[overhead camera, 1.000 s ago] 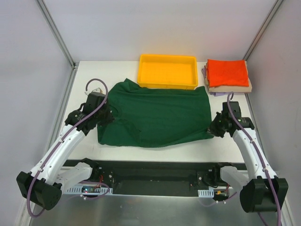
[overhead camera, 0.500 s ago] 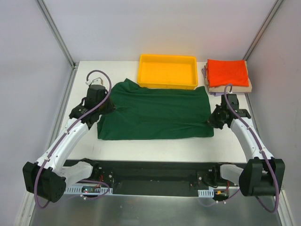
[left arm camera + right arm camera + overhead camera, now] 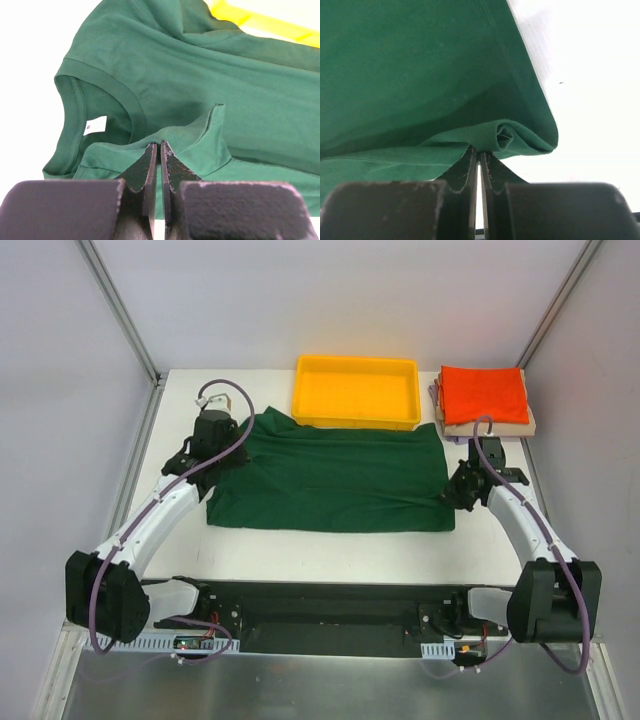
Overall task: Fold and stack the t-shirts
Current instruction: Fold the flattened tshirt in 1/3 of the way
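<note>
1. While the dark green t-shirt (image 3: 330, 480) lies spread as a wide rectangle across the middle of the table (image 3: 330, 552), an arm holds it at each end.
2. The left gripper (image 3: 160, 149) sits at the shirt's left end, just beside the collar and its white label (image 3: 95, 125). Its jaws are pressed together on a raised fold of green cloth that peaks up beyond the tips.
3. The right gripper (image 3: 479, 154) sits at the shirt's right end. Its jaws are pinched on a rolled corner of the hem, which curls over the tips.
4. The shirt's far edge runs just beside the near wall of the yellow tray (image 3: 356, 423).
5. At the far right corner, a folded orange-red t-shirt (image 3: 484, 394) tops a tan t-shirt (image 3: 490, 427). A lavender t-shirt (image 3: 437, 395) peeks out at the pile's left side. The pile lies apart from the green shirt.
</note>
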Robot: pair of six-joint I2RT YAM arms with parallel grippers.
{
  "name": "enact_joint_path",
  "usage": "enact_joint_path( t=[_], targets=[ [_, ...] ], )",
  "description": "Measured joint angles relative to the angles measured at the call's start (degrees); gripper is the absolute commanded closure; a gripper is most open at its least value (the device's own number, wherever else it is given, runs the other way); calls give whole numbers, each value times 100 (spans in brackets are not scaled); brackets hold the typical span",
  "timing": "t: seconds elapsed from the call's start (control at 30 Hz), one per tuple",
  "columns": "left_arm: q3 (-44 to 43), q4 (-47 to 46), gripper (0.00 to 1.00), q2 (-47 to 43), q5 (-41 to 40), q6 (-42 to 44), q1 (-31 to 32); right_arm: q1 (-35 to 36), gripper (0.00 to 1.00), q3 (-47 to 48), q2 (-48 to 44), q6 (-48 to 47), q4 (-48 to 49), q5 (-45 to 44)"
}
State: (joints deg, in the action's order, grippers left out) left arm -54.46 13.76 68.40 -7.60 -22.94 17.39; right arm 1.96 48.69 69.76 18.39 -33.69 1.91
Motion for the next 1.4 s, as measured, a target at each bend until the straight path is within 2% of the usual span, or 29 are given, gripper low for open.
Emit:
enact_joint_path(
  t=[0.17,0.2,0.23,0.27,0.3,0.33,0.37,0.4,0.43,0.5,0.67,0.83,0.9,0.97,1.17,1.3,1.4],
  targets=[
    [-9,-243,100,599,-2,109,-177,-26,87,24,522,22,234,-140],
    [-46,-297,94,785,4,136,-223,-35,84,55,669,31,291,-201],
    [-98,-363,84,992,4,151,-275,-39,73,107,828,42,348,-291],
    [-192,-402,84,1222,9,162,-337,-50,62,190,999,39,398,-367],
    [-302,-422,79,1427,13,181,-396,-66,51,337,1222,24,463,-472],
    [-470,-448,65,1698,26,184,-470,-81,39,487,1432,22,527,-555],
    [-680,-452,47,1982,57,192,-549,-94,33,629,1591,33,557,-621],
    [-914,-420,19,2243,76,212,-610,-107,24,907,1840,-66,575,-713],
    [-1143,-372,1,2463,98,223,-667,-116,19,1008,1923,-46,612,-752],
    [-1458,-264,1,2691,105,155,-734,-125,3,1266,2057,-114,643,-758],
    [-1268,-39,1,2190,181,-94,-769,-48,4,1051,1558,-315,761,-640],
    [-151,-4,1,894,817,-616,-769,348,4,-11,481,-450,931,59],
    [304,-44,1,546,1178,-802,-769,555,4,-269,404,-520,1019,334],
    [688,-111,1,496,1440,-940,-763,748,4,-319,671,-597,1082,520],
    [1388,-157,1,1123,1676,-1167,-763,793,4,-446,1360,-632,1410,516],
    [1746,-466,1,938,1740,-1307,-772,793,4,-686,1154,-601,1659,476],
    [2249,-748,1,420,1788,-1440,-772,793,4,-988,826,-562,1766,452]
  ],
)
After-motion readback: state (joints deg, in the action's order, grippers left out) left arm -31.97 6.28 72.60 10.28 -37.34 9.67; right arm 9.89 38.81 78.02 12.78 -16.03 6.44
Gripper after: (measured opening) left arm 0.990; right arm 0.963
